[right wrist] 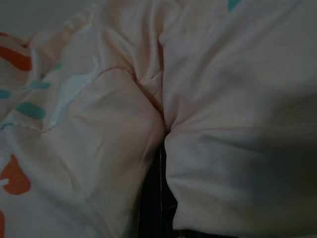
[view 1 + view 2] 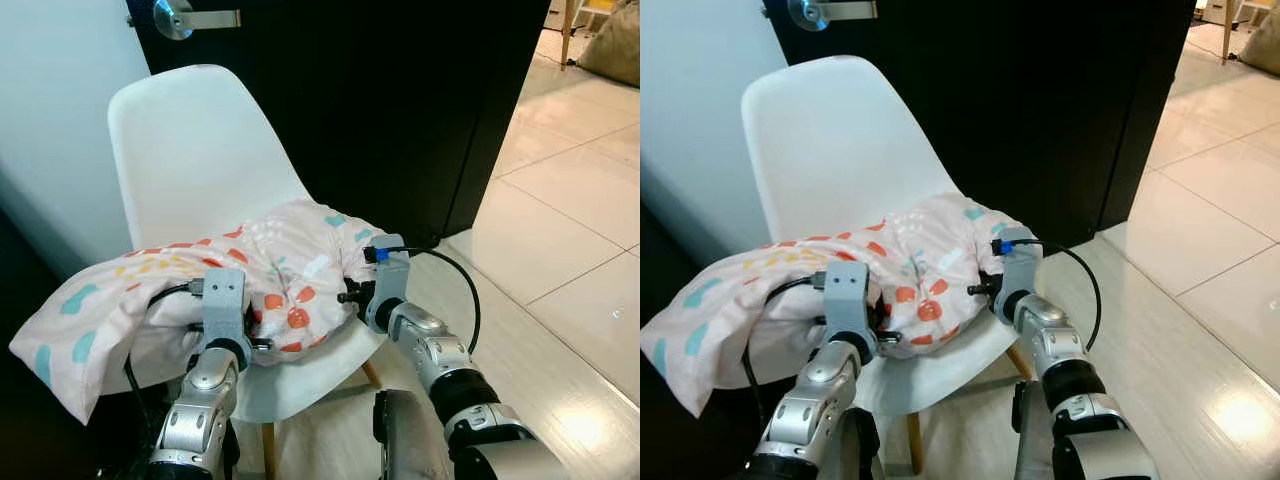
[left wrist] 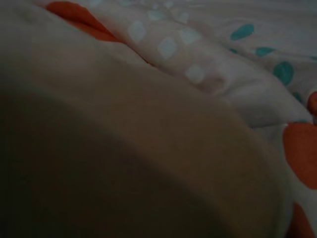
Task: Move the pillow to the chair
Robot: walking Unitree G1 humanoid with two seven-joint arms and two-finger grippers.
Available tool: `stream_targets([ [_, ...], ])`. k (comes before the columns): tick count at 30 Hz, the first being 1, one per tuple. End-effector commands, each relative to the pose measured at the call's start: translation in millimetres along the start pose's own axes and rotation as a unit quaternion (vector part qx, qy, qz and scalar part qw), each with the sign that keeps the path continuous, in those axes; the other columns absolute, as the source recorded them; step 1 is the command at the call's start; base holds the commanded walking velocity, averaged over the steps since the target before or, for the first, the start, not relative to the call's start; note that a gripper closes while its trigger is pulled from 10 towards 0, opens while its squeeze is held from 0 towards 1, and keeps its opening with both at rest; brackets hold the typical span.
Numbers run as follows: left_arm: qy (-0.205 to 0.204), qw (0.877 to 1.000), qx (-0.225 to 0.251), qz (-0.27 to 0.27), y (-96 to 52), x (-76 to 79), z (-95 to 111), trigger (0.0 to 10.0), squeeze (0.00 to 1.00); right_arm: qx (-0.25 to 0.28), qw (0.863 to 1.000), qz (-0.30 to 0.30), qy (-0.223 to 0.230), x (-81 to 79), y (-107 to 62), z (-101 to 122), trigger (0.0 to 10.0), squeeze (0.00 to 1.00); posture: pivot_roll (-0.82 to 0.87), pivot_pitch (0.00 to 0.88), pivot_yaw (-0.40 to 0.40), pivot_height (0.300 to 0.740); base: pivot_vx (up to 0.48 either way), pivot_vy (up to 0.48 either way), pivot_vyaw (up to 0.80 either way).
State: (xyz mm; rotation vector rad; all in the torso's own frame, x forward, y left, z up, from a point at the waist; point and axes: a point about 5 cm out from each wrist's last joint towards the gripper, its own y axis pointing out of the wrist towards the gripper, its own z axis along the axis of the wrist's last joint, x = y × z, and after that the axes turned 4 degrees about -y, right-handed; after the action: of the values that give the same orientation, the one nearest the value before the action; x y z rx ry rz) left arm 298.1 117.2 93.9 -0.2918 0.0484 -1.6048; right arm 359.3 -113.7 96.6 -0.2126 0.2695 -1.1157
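Pillow (image 2: 200, 290) lies on chair (image 2: 190, 150) seat, long axis left-right, left end overhanging. Left tool (image 2: 245, 335) & right tool (image 2: 350, 290) buried in fabric; finger state: cannot tell.

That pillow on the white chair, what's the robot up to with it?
The robot has both arms pressed into the patterned pillow, which lies on the seat of the white chair. The left end effector is at the pillow's front edge and the right end effector is pushed into its right side, with fabric bunched around both. The pillow's left end droops off the seat edge. Whether the fingers are gripping the fabric can't be made out.
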Motion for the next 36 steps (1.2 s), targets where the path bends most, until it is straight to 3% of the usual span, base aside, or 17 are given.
stream_targets([
  [1, -0.01, 1.0, -0.025, 0.0, 1.0, -2.6, -8.3, 10.0, 1.0, -0.016, 1.0, 0.0, -0.004, -3.6, 0.7, -7.3, 10.0, 1.0, -0.01, 0.13, 0.018, 0.525, 0.0, 0.0, 0.0],
  [9, -0.045, 0.997, -0.013, -0.069, -2.2, 20.6, -0.5, 10.0, 1.0, -0.023, 0.997, -0.075, 0.009, 22.3, -7.1, -6.4, 10.0, 1.0, -0.01, 0.131, 0.016, 0.525, 0.0, 0.0, 0.0],
  [14, -0.033, 0.995, -0.022, -0.096, -6.1, 27.7, -2.0, 10.0, 1.0, 0.016, 0.995, -0.092, 0.04, 33.8, -11.0, 4.4, 10.0, 1.0, -0.01, 0.13, 0.015, 0.525, 0.0, 0.0, 0.0],
  [17, -0.027, 0.994, -0.032, -0.105, -8.1, 29.1, -4.4, 10.0, 1.0, 0.049, 0.991, -0.1, 0.08, 39.9, -13.4, 12.9, 10.0, 1.0, 0.0, 0.128, 0.017, 0.525, 0.0, 0.0, 0.0],
  [22, -0.025, 0.985, -0.062, -0.156, -16.8, 37.5, -9.8, 10.0, 1.0, 0.061, 0.983, -0.144, 0.092, 55.6, -19.5, 17.1, 10.0, 1.0, 0.0, 0.128, 0.017, 0.525, 0.0, 0.0, 0.0],
  [27, -0.006, 0.967, -0.092, -0.239, -31.5, 48.7, -11.6, 10.0, 1.0, 0.055, 0.982, -0.151, 0.095, 58.7, -20.8, 14.4, 10.0, 1.0, 0.0, 0.126, 0.017, 0.525, 0.0, 0.0, 0.0],
  [34, 0.021, 0.958, -0.112, -0.264, -42.0, 45.0, -7.1, 10.0, 1.0, 0.053, 0.983, -0.143, 0.098, 55.0, -18.8, 12.9, 10.0, 1.0, 0.0, 0.124, 0.016, 0.525, 0.0, 0.0, 0.0],
  [35, 0.021, 0.955, -0.112, -0.274, -44.4, 44.9, -5.0, 10.0, 0.14, 0.053, 0.984, -0.141, 0.099, 54.5, -18.5, 13.0, 10.0, 1.0, 0.01, 0.123, 0.015, 0.525, 0.0, 0.0, 0.0],
  [36, 0.021, 0.953, -0.111, -0.282, -46.2, 44.9, -3.6, 10.0, 0.14, 0.054, 0.984, -0.14, 0.1, 54.1, -18.4, 13.0, 10.0, 1.0, 0.01, 0.122, 0.015, 0.525, 0.0, 0.0, 0.0],
])
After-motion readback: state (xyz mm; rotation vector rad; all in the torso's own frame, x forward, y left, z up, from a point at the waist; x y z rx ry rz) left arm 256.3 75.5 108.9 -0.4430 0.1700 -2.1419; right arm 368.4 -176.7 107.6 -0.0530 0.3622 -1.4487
